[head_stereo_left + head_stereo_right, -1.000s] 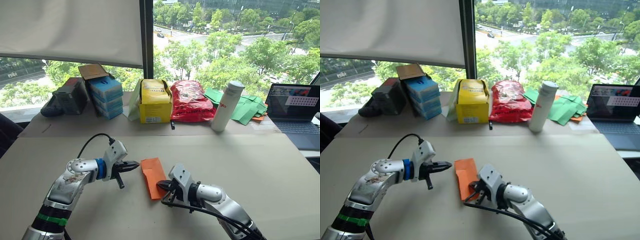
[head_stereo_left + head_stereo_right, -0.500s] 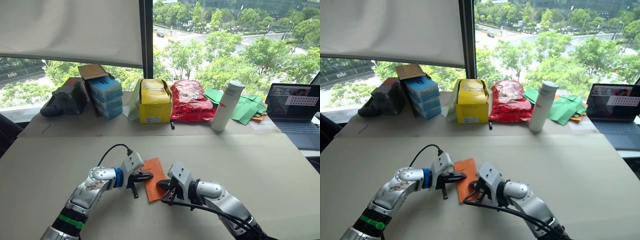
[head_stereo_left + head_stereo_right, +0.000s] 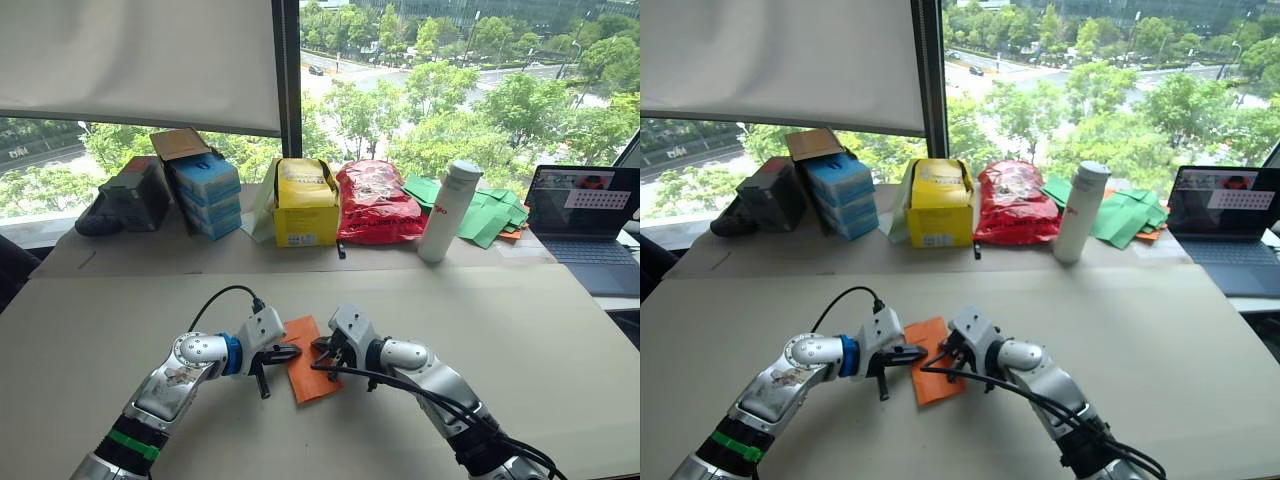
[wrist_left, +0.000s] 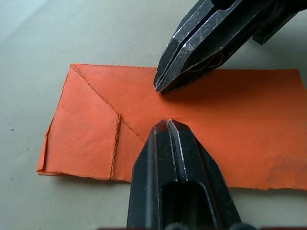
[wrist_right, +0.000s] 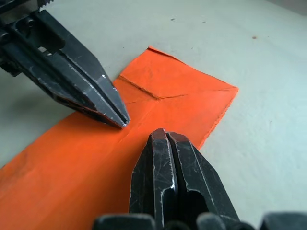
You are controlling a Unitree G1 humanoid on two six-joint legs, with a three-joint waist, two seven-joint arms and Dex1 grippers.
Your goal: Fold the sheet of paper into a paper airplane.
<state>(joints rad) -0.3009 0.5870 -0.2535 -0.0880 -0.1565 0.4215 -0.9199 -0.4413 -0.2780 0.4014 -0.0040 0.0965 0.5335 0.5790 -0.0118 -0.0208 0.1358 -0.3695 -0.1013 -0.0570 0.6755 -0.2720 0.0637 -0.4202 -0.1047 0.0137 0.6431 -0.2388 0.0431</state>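
Observation:
The sheet of paper (image 3: 312, 376) is a bright orange, narrow folded strip lying flat on the table, with diagonal creases at its far end (image 4: 91, 120). My left gripper (image 3: 293, 351) is shut, its tip resting on the strip's left edge. My right gripper (image 3: 322, 347) is also shut and presses its tip onto the paper from the right. In the left wrist view the left gripper (image 4: 168, 123) and the right gripper (image 4: 161, 87) sit a short gap apart on the orange surface, near the middle crease. The right wrist view has my right gripper (image 5: 163, 134) facing the left gripper (image 5: 123, 122).
Along the table's far edge stand stacked blue boxes (image 3: 208, 190), a yellow box (image 3: 306, 203), a red bag (image 3: 375, 200), a white bottle (image 3: 447, 212), green paper pieces (image 3: 492, 216) and a laptop (image 3: 585, 215). Bare tabletop (image 3: 520, 330) surrounds the paper.
My left gripper has moved right from beside the paper onto its left edge. My right gripper has slid from the strip's near end toward its far part, meeting the left tip.

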